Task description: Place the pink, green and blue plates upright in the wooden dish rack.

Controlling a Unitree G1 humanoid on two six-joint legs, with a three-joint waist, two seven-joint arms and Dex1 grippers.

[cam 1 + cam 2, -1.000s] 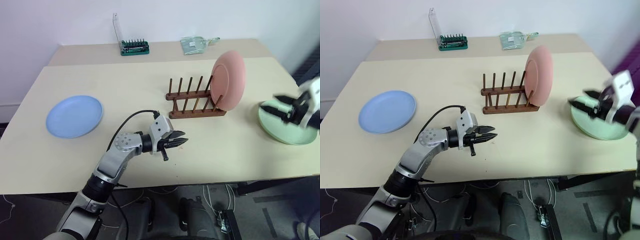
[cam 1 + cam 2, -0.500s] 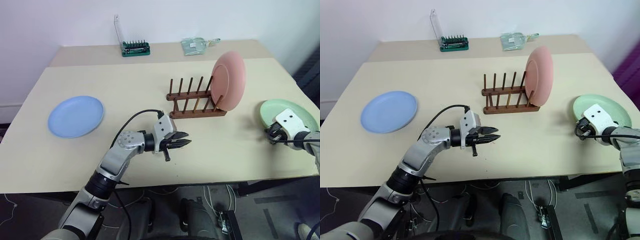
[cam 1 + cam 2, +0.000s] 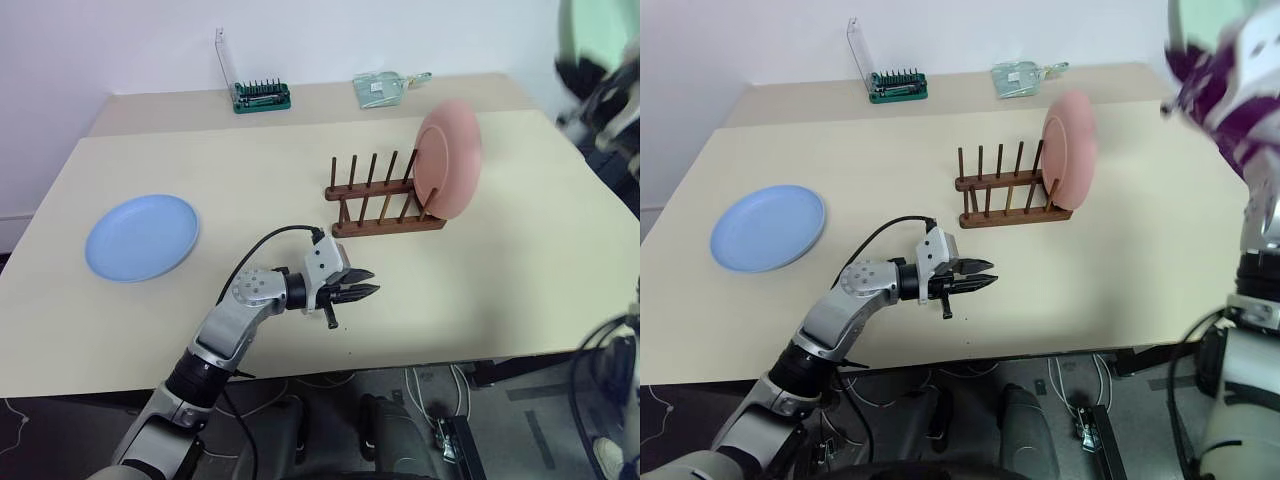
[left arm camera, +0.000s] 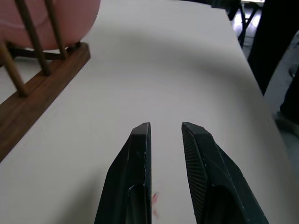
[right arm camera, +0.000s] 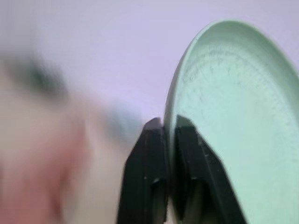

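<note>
Gripping the pale mint-green round plastic plate (image 5: 233, 116) by its raised rim, the right gripper (image 5: 170, 128) had its two black fingers pinched shut on that edge, one on each face, and the plate hung in the air up and to the right of the small dark brown wooden peg rack (image 3: 385, 195), well apart from it; a hold on the rim rather than the middle seemed chosen so the plate could be turned on edge and dropped between pegs. The salmon-pink round plate (image 3: 449, 158) already stood upright at the rack's right end, leaning a little against the pegs, which left the slots to its left free. The light sky-blue round plate (image 3: 142, 236) lay flat on the beige tabletop (image 3: 300, 170), far to the left of the rack and near the table's left edge. The left gripper (image 3: 352, 292) hovered just above the table in front of the rack, its jaws set narrowly apart and holding nothing, probably parked out of the other arm's way. Bare table lay in front of and to the right of the rack, so an approach from above or from the right looked unobstructed, though the pink plate's rim stood close to the nearest empty slot and could be knocked.
</note>
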